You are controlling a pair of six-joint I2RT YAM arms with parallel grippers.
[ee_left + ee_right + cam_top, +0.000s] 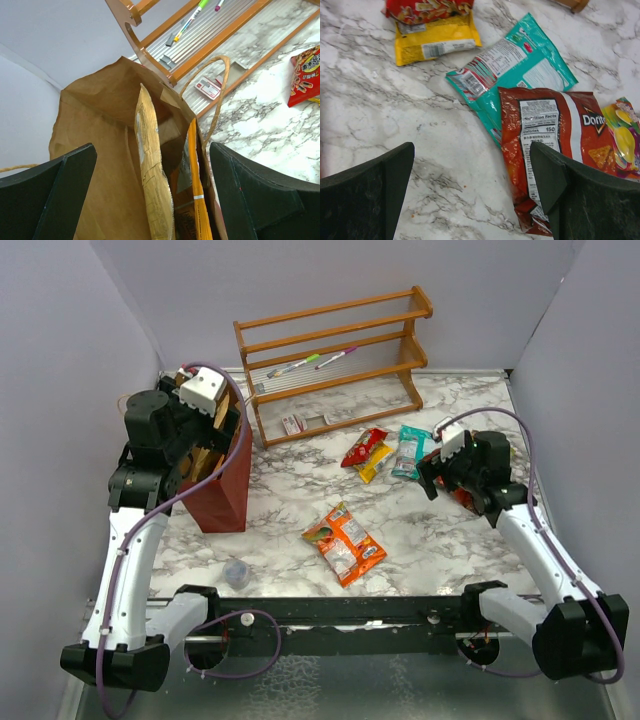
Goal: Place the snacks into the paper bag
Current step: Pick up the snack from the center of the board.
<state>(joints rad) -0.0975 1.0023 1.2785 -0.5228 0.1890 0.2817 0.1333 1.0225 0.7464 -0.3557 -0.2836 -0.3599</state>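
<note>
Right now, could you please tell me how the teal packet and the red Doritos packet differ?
The teal packet is teal, while the red Doritos packet is dark red. The red Doritos packet lies on top and covers the teal packet's lower edge, so the teal packet is partly hidden. Both lie flat on the marble table with their printed back panels up.

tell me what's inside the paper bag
Inside the paper bag a gold packet and an orange packet stand on edge. Its bottom beneath them is covered.
</note>
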